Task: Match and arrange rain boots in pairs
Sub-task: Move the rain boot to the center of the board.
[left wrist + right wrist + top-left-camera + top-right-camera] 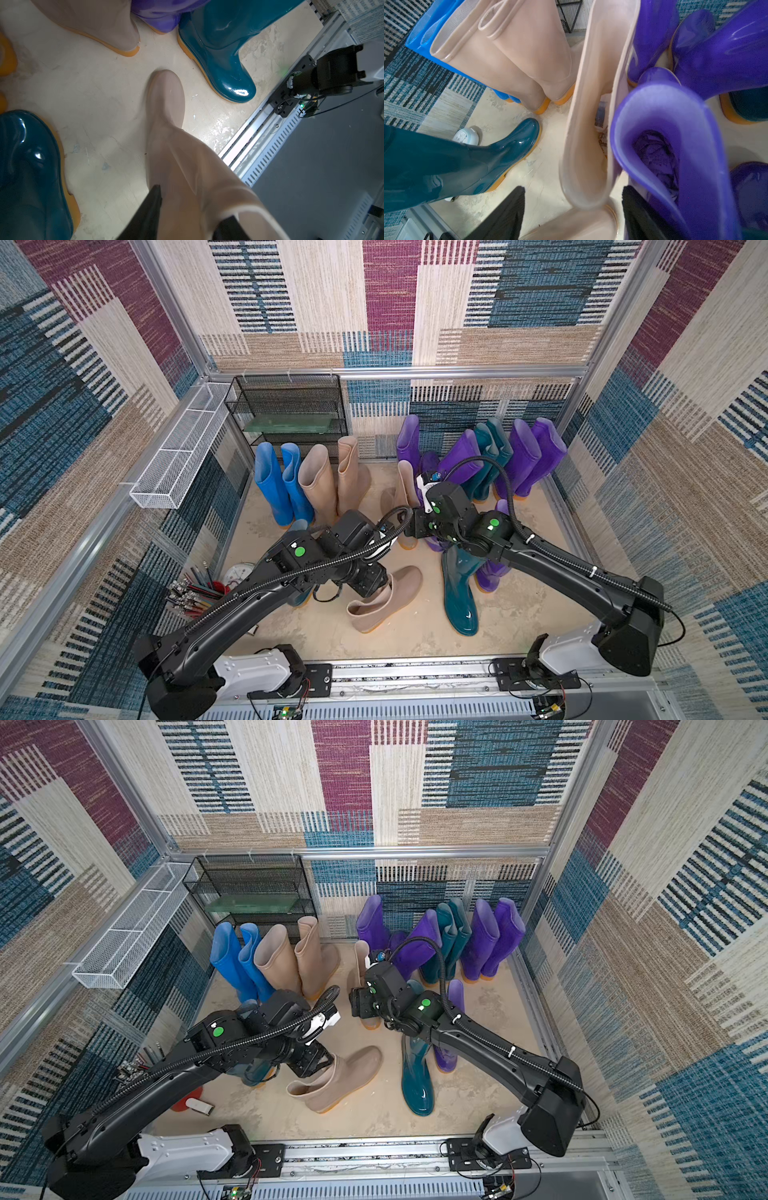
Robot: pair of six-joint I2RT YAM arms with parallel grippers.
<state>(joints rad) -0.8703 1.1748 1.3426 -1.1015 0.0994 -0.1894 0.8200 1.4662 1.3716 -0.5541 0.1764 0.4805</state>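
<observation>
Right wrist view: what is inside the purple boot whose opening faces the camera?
Crumpled stuffing sits deep in the purple boot, looking purple itself. The boot's wall covers the foot and toe space, so anything there is hidden.

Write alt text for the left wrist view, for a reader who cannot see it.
Black fingers of the end effector straddle the cuff of a beige boot whose toe points away over the pale floor. Nearby stand one teal boot and another teal boot, both orange-soled.
</observation>
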